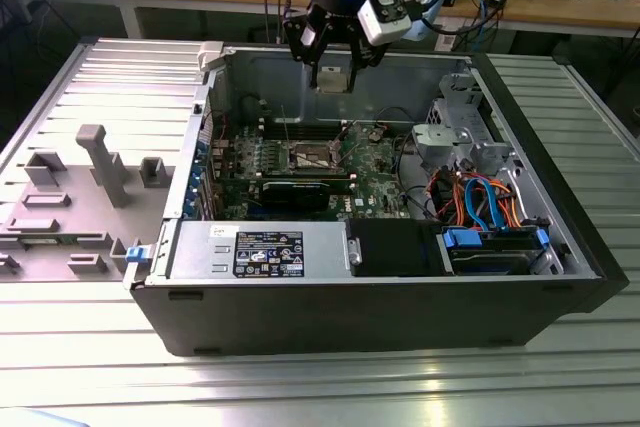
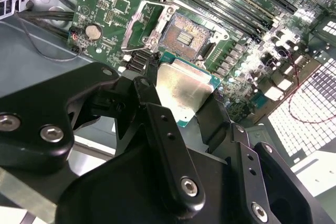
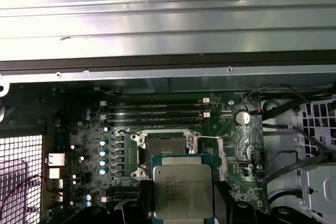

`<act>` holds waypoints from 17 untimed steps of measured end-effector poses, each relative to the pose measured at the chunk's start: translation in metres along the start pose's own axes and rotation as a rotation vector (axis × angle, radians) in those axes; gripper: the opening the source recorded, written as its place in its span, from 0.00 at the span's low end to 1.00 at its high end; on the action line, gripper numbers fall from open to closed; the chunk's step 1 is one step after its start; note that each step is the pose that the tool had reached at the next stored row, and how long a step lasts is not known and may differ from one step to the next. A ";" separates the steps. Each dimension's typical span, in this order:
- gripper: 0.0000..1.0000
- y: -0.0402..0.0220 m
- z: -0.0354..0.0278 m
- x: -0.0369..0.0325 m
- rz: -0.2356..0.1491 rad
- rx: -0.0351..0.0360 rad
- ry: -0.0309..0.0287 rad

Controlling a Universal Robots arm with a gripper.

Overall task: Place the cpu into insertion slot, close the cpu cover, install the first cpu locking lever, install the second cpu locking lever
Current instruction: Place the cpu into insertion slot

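The fingers (image 2: 214,113) are clamped on opposite edges of the cpu (image 2: 184,90), carrying it flat with its metal top upward, high above the open computer case (image 1: 350,317). The insertion slot (image 2: 184,36) sits on the green board (image 2: 105,9) below. In both wrist views it shows just past the chip's far edge, its contact field bare. Open air separates chip and socket, and the case walls stand well apart from both.
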State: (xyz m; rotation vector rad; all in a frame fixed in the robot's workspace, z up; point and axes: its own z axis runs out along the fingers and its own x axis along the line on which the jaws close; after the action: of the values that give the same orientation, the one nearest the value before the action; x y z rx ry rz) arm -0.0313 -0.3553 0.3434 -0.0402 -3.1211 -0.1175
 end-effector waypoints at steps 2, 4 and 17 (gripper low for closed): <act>0.55 -0.0001 0.0011 0.0000 0.000 0.0001 0.0000; 0.55 -0.0002 0.0022 0.0000 0.000 0.0004 0.0000; 0.55 -0.0007 0.0081 0.0052 0.000 0.0005 -0.0001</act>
State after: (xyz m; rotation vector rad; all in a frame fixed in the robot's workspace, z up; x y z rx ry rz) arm -0.0367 -0.3553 0.3354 -0.0401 -3.1212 -0.1168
